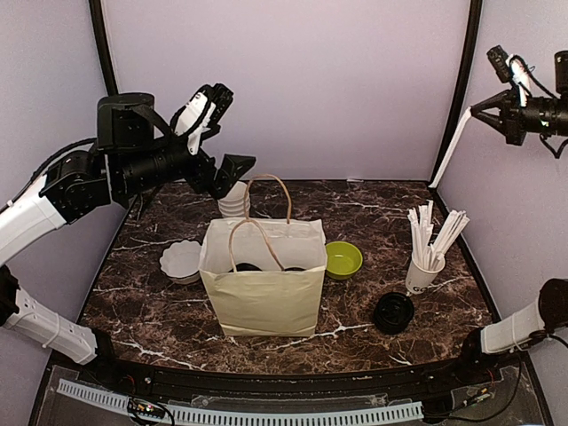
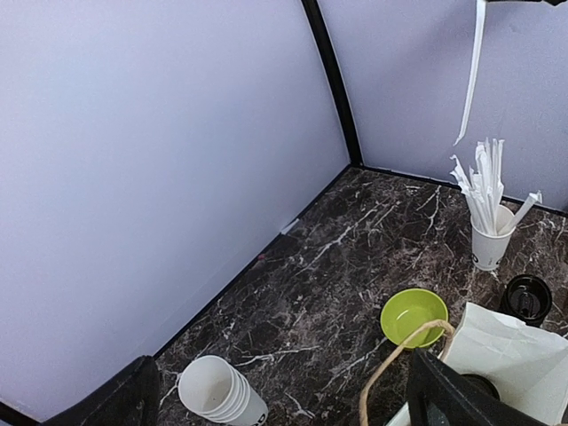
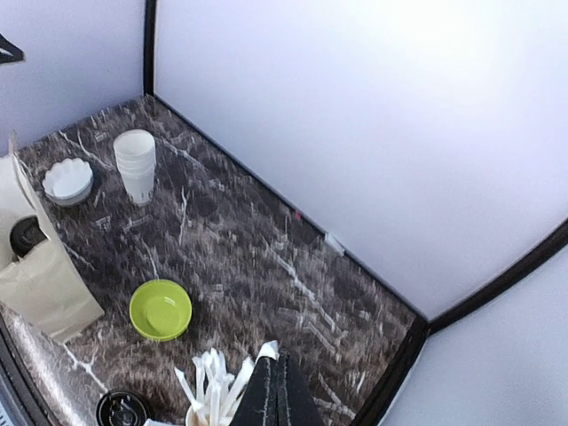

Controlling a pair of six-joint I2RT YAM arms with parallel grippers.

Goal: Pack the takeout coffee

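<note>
The desk (image 1: 151,306) is dark brown marble threaded with white veins, against pale lilac walls (image 1: 311,80). The bag (image 1: 266,297) at centre is cream with tan handles. The coffee (image 1: 247,266) in it shows black tops. The bowl (image 1: 343,259) at three o'clock is lime green, the lid (image 1: 393,312) at four black, the dish (image 1: 181,260) at nine white, and the stick (image 1: 457,149) at one white.

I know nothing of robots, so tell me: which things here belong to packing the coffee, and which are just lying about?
Job: paper bag; black-lidded cups inside it; black lid; probably white stick in right gripper.
Lying about: stacked cups; white dish; green bowl; cup of sticks.
</note>
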